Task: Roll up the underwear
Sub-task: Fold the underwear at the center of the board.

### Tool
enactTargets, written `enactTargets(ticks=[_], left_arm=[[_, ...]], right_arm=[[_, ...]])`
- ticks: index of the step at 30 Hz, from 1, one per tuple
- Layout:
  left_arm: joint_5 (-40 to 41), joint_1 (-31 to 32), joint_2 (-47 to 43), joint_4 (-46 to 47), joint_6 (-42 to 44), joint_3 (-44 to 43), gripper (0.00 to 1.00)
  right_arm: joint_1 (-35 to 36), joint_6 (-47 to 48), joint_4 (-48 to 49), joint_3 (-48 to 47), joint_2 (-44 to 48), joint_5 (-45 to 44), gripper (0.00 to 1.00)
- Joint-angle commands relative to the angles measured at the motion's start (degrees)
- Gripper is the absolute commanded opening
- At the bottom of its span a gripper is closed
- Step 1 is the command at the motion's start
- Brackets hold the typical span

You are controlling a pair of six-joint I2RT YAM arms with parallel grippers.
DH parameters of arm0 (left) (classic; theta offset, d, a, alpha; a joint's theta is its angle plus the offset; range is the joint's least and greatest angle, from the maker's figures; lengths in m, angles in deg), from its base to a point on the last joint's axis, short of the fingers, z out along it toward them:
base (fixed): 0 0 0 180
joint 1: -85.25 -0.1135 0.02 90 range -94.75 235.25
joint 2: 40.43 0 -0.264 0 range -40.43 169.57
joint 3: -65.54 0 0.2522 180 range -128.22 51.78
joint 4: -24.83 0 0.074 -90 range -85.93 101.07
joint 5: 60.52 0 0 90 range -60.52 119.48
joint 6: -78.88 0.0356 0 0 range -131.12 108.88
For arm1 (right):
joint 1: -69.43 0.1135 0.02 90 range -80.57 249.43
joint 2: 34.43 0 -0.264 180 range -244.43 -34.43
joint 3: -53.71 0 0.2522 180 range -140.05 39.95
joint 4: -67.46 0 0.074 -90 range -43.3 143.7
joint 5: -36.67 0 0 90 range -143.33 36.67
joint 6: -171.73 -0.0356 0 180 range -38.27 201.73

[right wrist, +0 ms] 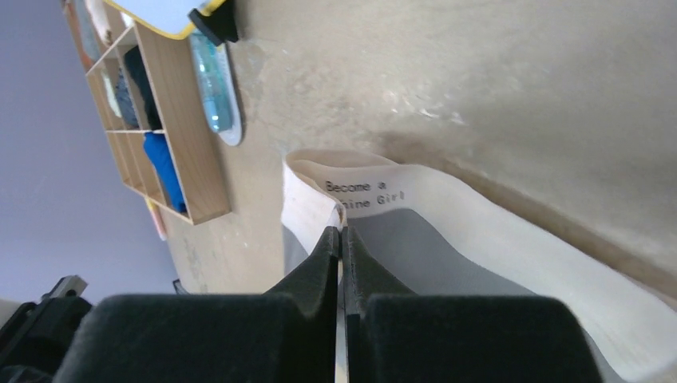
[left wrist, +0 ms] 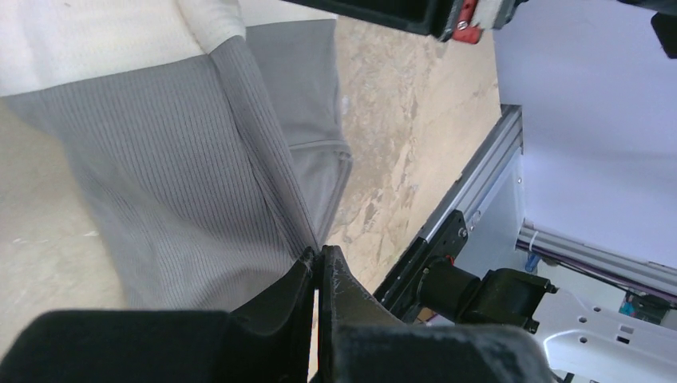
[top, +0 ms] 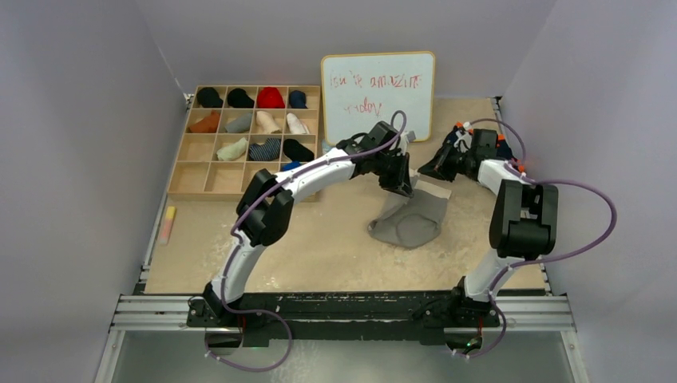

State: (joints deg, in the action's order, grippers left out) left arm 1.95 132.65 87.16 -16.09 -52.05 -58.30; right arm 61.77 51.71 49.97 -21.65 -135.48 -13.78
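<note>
Pinching soft grey ribbed briefs (top: 411, 222) on the counter (top: 319, 247) | my left gripper (left wrist: 319, 257) clamped on a body fold | my right gripper (right wrist: 342, 235) clamped on the cream waistband (right wrist: 479, 215) | I should hold both grips level and taut before rolling.

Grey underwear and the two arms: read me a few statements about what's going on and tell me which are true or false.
1. The left tool and the right tool are both shut on the grey underwear. True.
2. The underwear is rolled up inside the wooden tray. False: it is unrolled, on the table to the right of the tray.
3. Its waistband has words printed on it. True.
4. The whiteboard is blank. False: it has red writing on it.
</note>
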Motion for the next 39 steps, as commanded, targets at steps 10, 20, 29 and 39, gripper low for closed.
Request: enactTargets(ticks=[10, 20, 29, 39], left_arm=[[-3.4, 5.2, 5.6, -5.2, -0.5, -10.5, 0.00], [-4.2, 7.4, 11.0, -5.3, -1.4, -16.6, 0.00], [-8.4, 8.2, 14.8, -1.3, -4.6, -19.2, 0.00], [-17.1, 7.8, 15.2, 9.8, -8.6, -13.0, 0.36]], right_arm=[[-5.2, -1.5, -4.1, 10.2, 16.6, -17.3, 0.00], [-9.6, -0.7, -5.9, 10.7, 15.5, -20.6, 0.00], [-9.7, 0.7, -6.5, 7.4, 10.6, -21.8, 0.00], [-9.7, 2.8, -10.6, 1.1, 3.9, -21.3, 0.30]])
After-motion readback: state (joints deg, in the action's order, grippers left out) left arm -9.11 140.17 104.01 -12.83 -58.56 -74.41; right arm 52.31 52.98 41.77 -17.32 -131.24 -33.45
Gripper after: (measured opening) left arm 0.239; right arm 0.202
